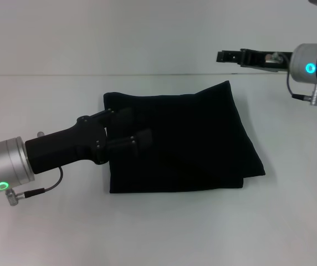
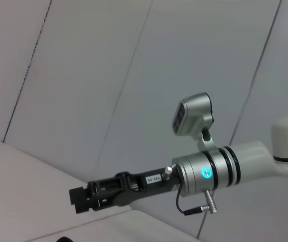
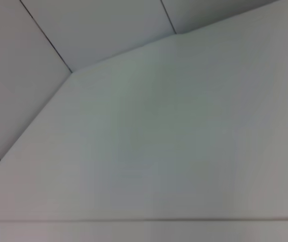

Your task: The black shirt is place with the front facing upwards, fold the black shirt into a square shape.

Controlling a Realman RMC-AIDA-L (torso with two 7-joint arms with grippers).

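- The left gripper (image 1: 129,128) was sitting over the left part of the black shirt (image 1: 192,144), reaching in from the robot's left. Its two black fingers (image 1: 142,138) were spread apart, nothing pinched between them as far as I could see, and they pointed toward the middle of the cloth. Black on black, so whether the tips actually touched the fabric was hard to call.
- Behind it, the chunky black gripper body ran back to a silver wrist with a green ring light and a little cable plug hanging off it.
- The shirt itself lay flat on the white table (image 1: 158,233), about in the middle of the head view. It was already folded into a roughly square bundle, plain black on top, no print showing. The left and near edges looked fairly straight, the far right corner poked up toward the back, and a lower layer stuck out a bit at the near right corner.
- The right gripper (image 1: 228,56) was well away from the shirt, held up over the far right of the table, pointing toward the robot's left. Couldn't tell how its fingers stood. The left wrist view caught it too (image 2: 78,197), stretched out in front of the grey wall panels.
- Right wrist view was just bare table surface and wall.
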